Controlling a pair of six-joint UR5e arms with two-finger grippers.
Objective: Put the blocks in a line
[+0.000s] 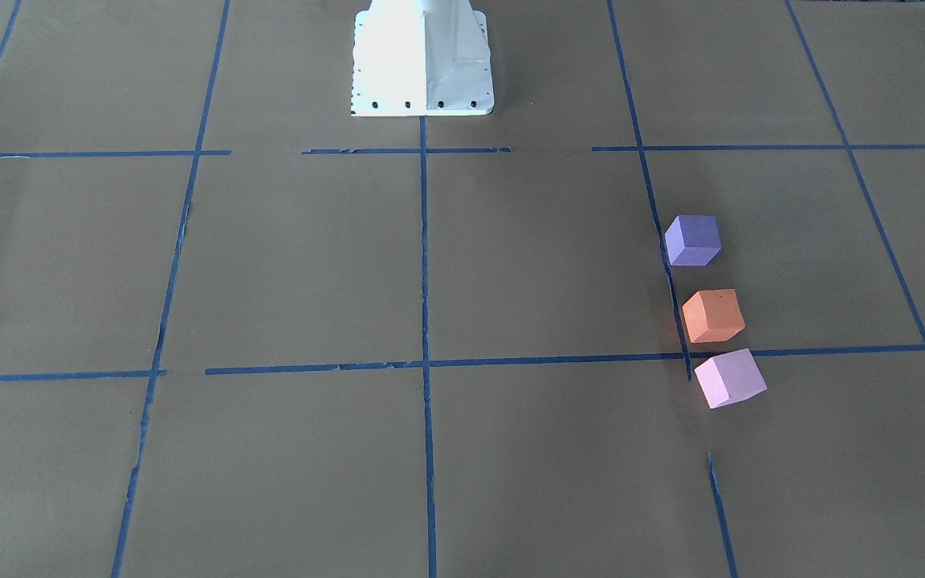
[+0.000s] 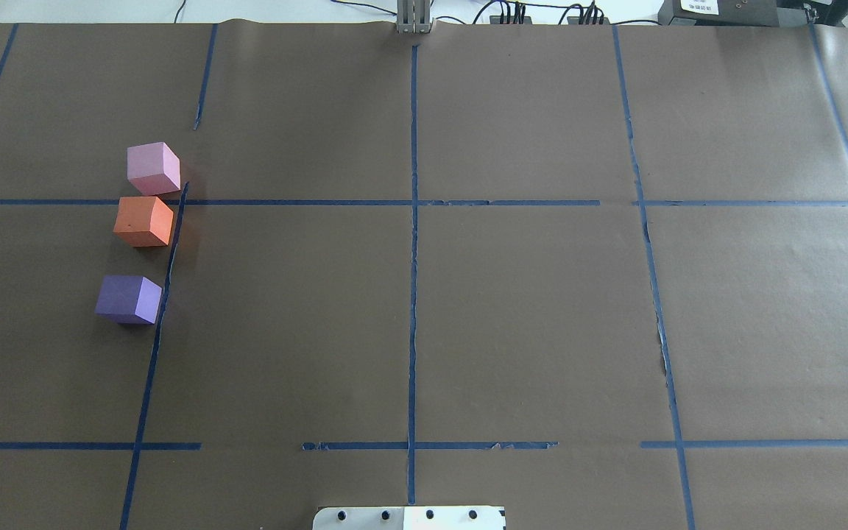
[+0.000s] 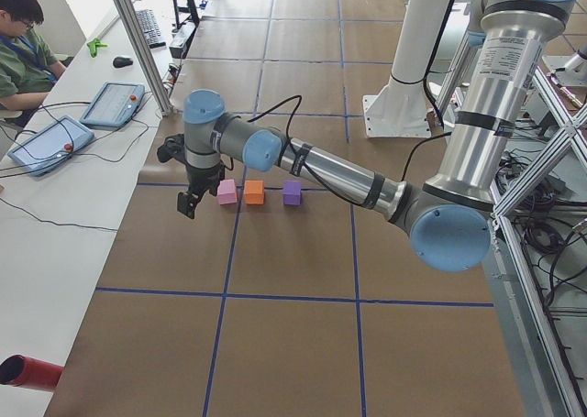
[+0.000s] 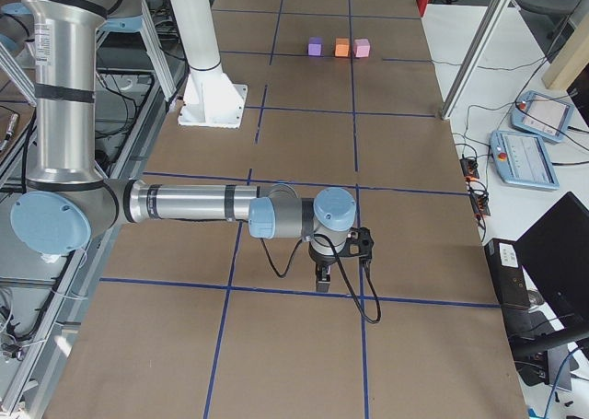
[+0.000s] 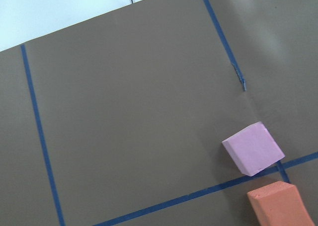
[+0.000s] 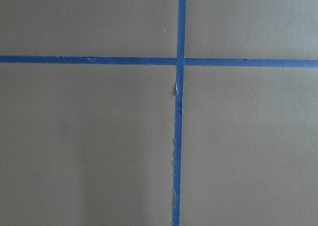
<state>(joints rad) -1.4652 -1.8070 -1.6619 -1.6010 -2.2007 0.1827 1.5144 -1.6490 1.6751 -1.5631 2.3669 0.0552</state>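
Note:
Three blocks stand in a line on the brown table beside a blue tape line: the violet-purple block [image 2: 129,299], the orange block [image 2: 143,221] and the pale pink block [image 2: 152,168]. The orange and pink ones are close together and the purple one stands a gap apart. The left wrist view shows the pink block [image 5: 253,149] and part of the orange block [image 5: 278,206] at its lower right. My left gripper [image 3: 188,202] shows only in the exterior left view, hanging beside the pink block [image 3: 227,192]. My right gripper [image 4: 324,279] shows only in the exterior right view, far from the blocks. The left one is open; I cannot tell whether the right one is open or shut.
The robot's white base [image 1: 422,60] stands at the table's middle edge. Blue tape lines [image 2: 413,258] divide the brown table into squares. A person sits at a side desk with tablets [image 3: 112,104] beyond the table's far edge.

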